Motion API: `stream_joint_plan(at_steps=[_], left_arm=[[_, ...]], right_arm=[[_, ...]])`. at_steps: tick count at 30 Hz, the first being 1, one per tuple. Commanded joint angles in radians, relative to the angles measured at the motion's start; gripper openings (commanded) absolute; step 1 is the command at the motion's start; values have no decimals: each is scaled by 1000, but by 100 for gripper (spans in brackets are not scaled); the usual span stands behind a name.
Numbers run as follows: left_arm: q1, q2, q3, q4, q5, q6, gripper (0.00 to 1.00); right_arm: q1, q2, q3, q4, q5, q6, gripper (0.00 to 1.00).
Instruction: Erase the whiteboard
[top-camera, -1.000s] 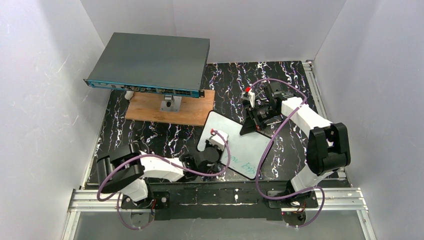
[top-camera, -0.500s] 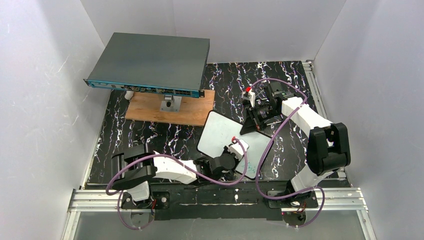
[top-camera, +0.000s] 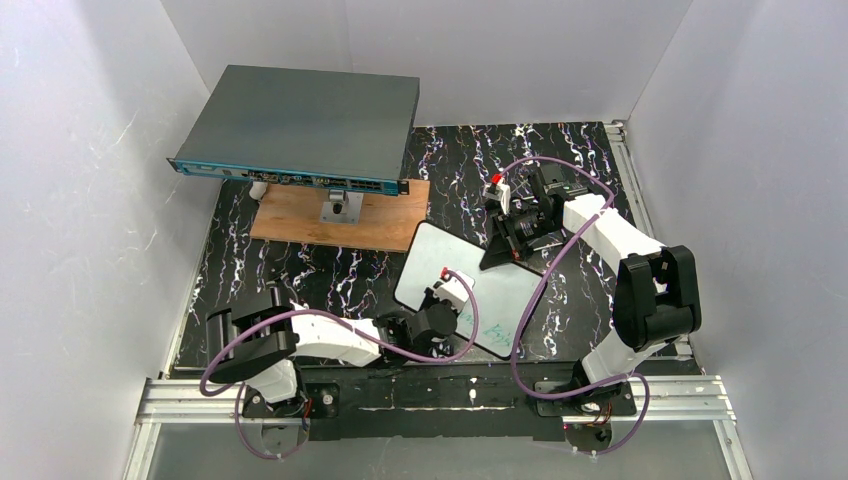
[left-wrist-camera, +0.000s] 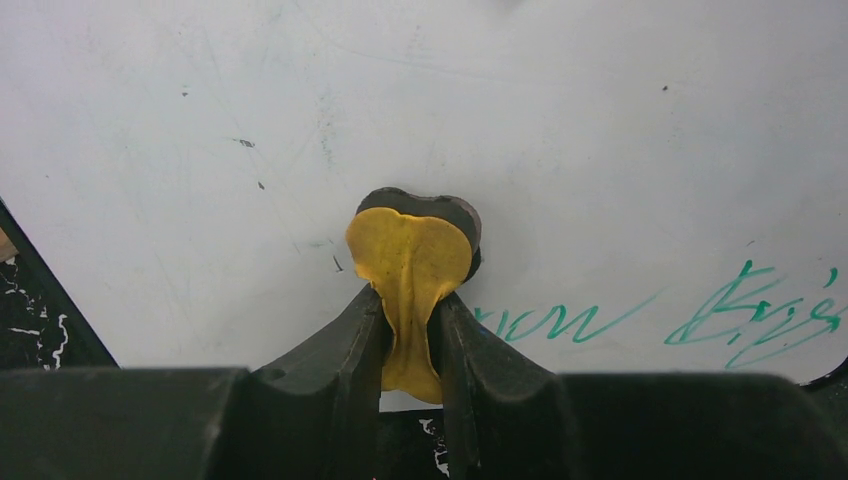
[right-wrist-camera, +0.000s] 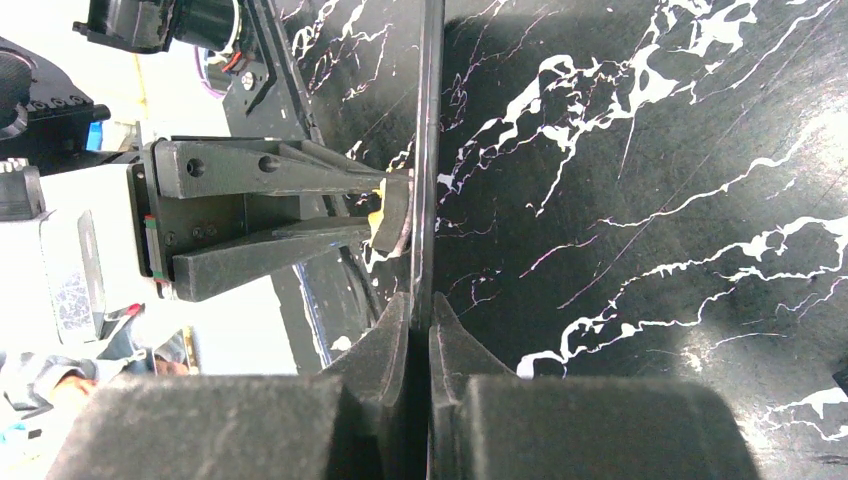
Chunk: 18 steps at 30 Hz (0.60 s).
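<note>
whiteboard (top-camera: 497, 295) tilted over black marbled table (top-camera: 330, 270), btwn both arms. right gripper (right-wrist-camera: 420, 318) clamped tight on board's far edge. left gripper (left-wrist-camera: 410, 312) pinched shut on yellow eraser pad (left-wrist-camera: 410, 255), dark underside pressed vs board face. green writing (left-wrist-camera: 740, 315) just right of pad, near board's lower edge.

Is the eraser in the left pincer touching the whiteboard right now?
Touching. The right wrist view shows the whiteboard edge-on, with the eraser in the left pincer pressed flat against its face, no gap.
</note>
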Motion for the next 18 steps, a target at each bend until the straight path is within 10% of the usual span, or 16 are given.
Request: stream_joint_plan(at_steps=[1, 18], left_arm=[[-15, 12, -9, 74, 88, 68, 0], [-83, 103, 70, 95, 115, 102, 0]], right_arm=[[24, -33, -4, -24, -111, -29, 1], [19, -34, -4, -25, -112, -30, 1]])
